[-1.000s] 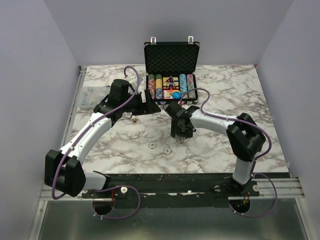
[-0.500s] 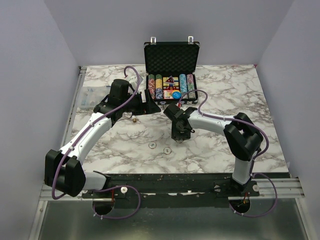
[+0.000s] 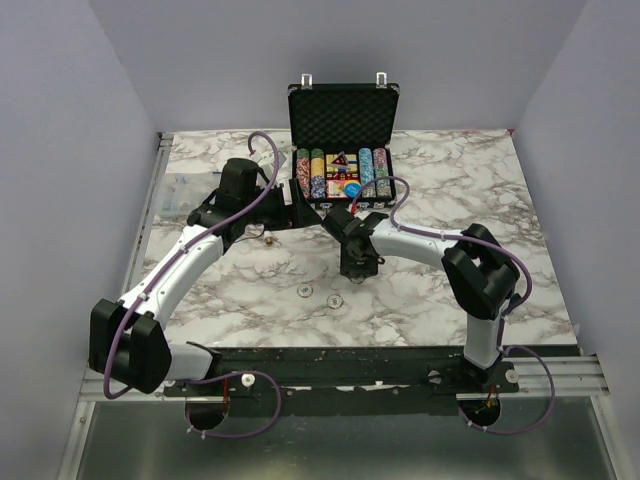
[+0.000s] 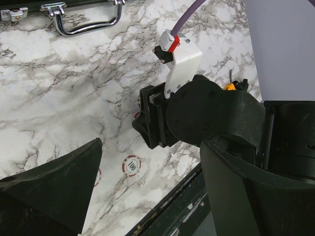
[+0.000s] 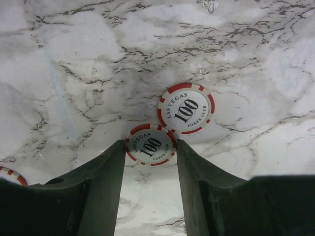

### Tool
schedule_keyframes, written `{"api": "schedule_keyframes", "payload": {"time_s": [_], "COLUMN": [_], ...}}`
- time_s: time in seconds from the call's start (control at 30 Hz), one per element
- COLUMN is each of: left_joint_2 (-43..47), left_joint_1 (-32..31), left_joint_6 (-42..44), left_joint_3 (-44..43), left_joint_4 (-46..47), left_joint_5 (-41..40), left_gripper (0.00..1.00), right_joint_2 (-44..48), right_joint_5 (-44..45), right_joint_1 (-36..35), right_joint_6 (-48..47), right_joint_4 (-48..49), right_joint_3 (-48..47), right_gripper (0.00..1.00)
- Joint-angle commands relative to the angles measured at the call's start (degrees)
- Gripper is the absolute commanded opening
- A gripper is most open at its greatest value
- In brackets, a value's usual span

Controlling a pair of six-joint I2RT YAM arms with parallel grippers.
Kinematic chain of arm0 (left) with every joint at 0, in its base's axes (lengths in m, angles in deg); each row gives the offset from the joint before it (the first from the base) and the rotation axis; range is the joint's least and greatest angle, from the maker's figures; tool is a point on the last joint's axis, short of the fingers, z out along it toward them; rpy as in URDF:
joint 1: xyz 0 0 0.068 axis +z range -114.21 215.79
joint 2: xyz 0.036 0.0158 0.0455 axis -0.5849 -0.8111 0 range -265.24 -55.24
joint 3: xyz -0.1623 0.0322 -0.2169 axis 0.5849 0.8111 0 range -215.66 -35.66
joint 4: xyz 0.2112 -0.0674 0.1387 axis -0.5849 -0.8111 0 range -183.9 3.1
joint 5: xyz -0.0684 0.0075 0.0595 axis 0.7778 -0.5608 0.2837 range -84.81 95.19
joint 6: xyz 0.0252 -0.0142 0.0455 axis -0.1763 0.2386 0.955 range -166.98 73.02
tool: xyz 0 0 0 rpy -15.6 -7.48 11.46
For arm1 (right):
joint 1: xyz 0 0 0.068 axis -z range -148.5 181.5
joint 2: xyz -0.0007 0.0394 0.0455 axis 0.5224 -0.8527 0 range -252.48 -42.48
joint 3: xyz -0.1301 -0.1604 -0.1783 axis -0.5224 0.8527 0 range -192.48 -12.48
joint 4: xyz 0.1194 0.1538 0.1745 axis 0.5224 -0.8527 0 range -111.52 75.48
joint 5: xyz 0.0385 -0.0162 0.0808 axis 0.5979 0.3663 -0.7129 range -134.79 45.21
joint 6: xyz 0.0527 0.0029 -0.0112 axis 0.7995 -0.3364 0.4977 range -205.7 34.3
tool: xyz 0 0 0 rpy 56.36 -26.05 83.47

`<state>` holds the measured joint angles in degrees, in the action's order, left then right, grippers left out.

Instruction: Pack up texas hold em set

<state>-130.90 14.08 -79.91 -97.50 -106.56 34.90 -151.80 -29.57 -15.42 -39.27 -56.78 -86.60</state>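
Note:
The black briefcase (image 3: pixel 343 105) stands open at the back of the table, lid up, with multicoloured chip rows (image 3: pixel 310 172), a red card box (image 3: pixel 340 165) and a blue disc (image 3: pixel 352 189) inside. Its handle shows in the left wrist view (image 4: pixel 88 22). My right gripper (image 3: pixel 358 270) is shut on a red-and-white 100 chip (image 5: pixel 150 144), held by its edges between both fingertips (image 5: pixel 110 157). A second 100 chip (image 5: pixel 186 108) lies on the marble just beyond it, hidden from above by the gripper. My left gripper (image 3: pixel 300 208) is open and empty beside the case's front left corner.
A third chip (image 3: pixel 304 291) lies left of the second; the left wrist view shows a chip (image 4: pixel 132 165) below the right arm's gripper (image 4: pixel 197 113). A clear plastic item (image 3: pixel 185 190) lies at the table's left edge. The table's front edge (image 4: pixel 167 206) is near.
My right gripper has moved a little to the left and back, toward the case, with the chip between its fingers. The left arm has not moved.

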Motion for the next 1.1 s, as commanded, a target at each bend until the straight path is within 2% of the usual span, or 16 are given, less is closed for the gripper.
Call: {"api": "schedule_keyframes", "payload": {"time_s": [0.0, 0.5, 1.07], "left_joint_2": [0.4, -0.1, -0.7], "left_joint_1": [0.1, 0.2, 0.2], "left_joint_6": [0.0, -0.1, 0.1], "left_joint_3": [-0.2, -0.1, -0.3], "left_joint_4": [0.7, 0.8, 0.6], "left_joint_5": [1.2, 1.4, 1.3], "left_gripper": [0.80, 0.81, 0.80], "right_joint_2": [0.8, 0.3, -2.2], "right_joint_5": [4.1, 10.8, 12.2], "right_joint_1": [-0.4, 0.0, 1.8], "right_joint_6": [-0.2, -1.8, -3.2], "right_joint_4": [-2.2, -4.1, -3.0], "right_joint_3": [-2.3, -4.7, -4.7], "right_gripper": [0.48, 0.48, 0.48]}}
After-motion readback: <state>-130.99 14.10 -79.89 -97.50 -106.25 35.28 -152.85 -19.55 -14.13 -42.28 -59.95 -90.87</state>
